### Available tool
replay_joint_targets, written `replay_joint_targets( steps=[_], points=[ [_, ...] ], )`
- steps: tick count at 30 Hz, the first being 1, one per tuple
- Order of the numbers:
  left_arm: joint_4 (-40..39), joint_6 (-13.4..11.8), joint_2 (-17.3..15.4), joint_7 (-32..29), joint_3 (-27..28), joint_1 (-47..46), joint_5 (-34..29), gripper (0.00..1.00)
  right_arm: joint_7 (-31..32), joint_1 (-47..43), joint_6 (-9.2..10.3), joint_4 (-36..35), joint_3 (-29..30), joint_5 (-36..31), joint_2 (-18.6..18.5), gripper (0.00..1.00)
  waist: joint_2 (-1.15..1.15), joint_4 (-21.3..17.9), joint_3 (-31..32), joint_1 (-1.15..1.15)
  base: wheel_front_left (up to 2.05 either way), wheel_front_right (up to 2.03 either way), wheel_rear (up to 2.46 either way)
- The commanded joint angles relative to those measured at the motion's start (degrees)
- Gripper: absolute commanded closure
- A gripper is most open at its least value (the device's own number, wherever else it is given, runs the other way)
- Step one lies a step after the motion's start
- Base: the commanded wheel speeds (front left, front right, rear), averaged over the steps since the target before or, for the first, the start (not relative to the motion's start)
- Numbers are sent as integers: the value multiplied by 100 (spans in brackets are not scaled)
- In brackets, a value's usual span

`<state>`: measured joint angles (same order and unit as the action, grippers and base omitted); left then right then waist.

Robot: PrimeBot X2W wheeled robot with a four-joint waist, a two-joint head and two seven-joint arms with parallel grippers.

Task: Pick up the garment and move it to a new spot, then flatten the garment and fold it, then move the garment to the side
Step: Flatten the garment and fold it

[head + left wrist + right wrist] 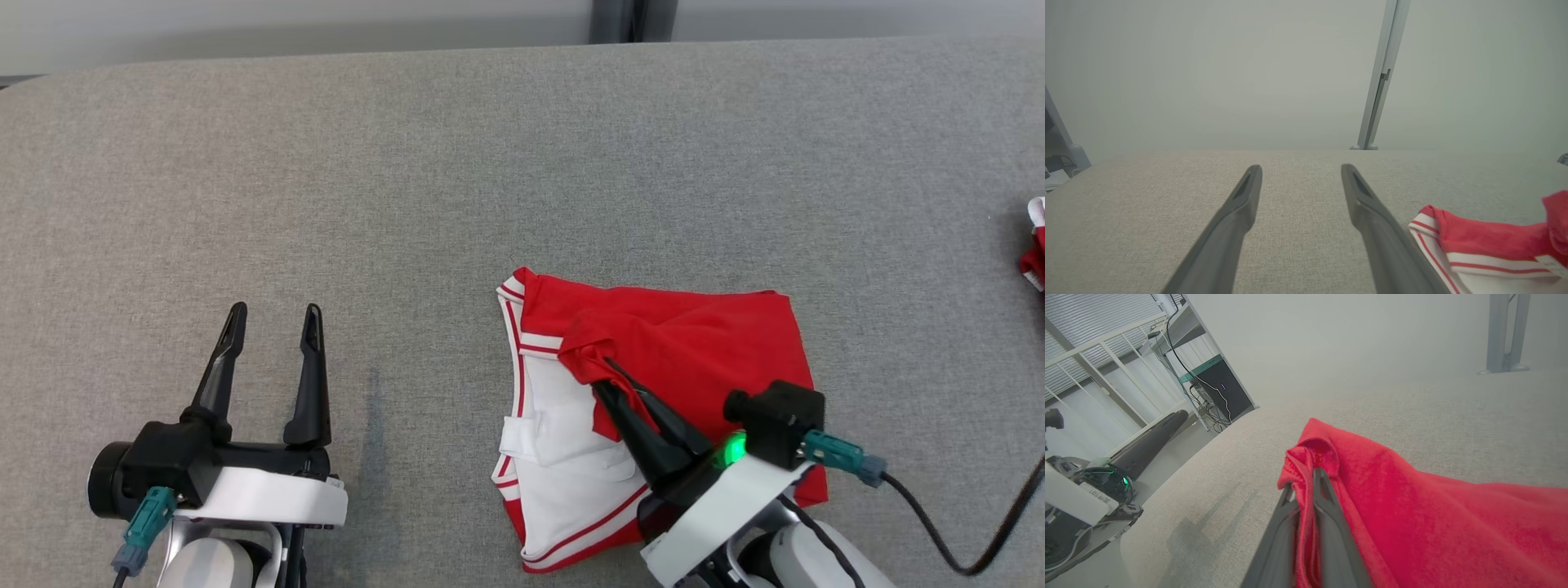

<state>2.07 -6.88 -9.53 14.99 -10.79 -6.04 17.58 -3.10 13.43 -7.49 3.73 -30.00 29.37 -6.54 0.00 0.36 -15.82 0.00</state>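
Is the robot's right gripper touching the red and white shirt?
Touching. The right wrist view shows the right gripper pinched shut on a bunched fold of the red and white cloth garment.

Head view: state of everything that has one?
garment: lying partly folded, one red fold pinched up.
left pincer: open, empty, apart from the garment.
right pincer: shut on the garment's red fold.
wrist light: lit green.
second cloth: cut off at the right edge, state unclear.

Soft even light, perhaps slightly hazy.
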Motion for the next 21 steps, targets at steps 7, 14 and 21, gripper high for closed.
replay_joint_targets(
  steps=[7, 14, 21],
  points=[
    [14, 33, 47, 19, 12, -111, -14, 0, -226, 419, -1, 722, -648, 382, 134, 100, 0, 112, -114, 0, 0, 0, 0],
    [30, 74, 93, 19, 53, -99, -43, 0, -478, 671, -1, 1035, -1072, 696, 100, 0, 0, 122, -101, 0, 0, 0, 0],
    [26, 99, 83, 19, 112, -74, -71, 0, -918, 918, -1, 477, -1086, 1019, -309, 0, 0, 69, -64, 0, 0, 0, 0]
  ],
)
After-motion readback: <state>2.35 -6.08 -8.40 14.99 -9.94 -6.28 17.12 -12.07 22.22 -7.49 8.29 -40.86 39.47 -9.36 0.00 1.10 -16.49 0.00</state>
